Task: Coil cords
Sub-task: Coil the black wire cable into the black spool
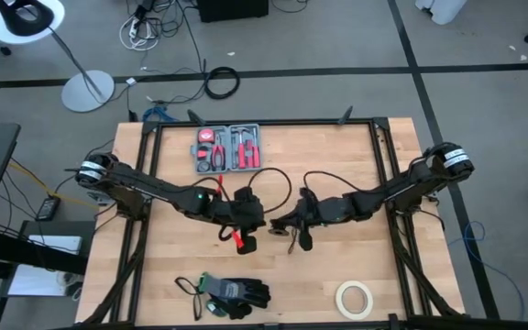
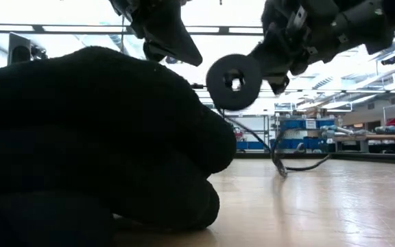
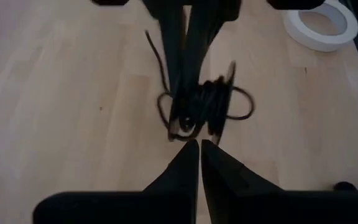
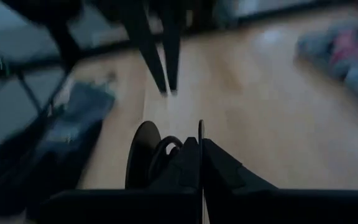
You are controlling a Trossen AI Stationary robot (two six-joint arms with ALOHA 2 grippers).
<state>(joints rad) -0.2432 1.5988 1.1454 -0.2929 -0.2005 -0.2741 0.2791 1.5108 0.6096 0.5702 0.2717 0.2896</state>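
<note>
Two pincers meet over the middle of the table (image 1: pixel 172 275), held up off the wood. The right pincer (image 4: pixel 199 144) is clenched on the cord (image 2: pixel 234 82), a small round black coil that hangs in its fingers above the table, with a loose tail (image 2: pixel 300 165) drooping to the boards below it. The left pincer (image 3: pixel 200 144) sits just across from that coil, tips pressed together and holding nothing. Black gloves (image 1: pixel 236 293) lie nearer the table's front edge than the left pincer, a tape roll (image 1: pixel 355 298) in front of the right pincer, and a tool case (image 1: pixel 227 148) beyond both.
</note>
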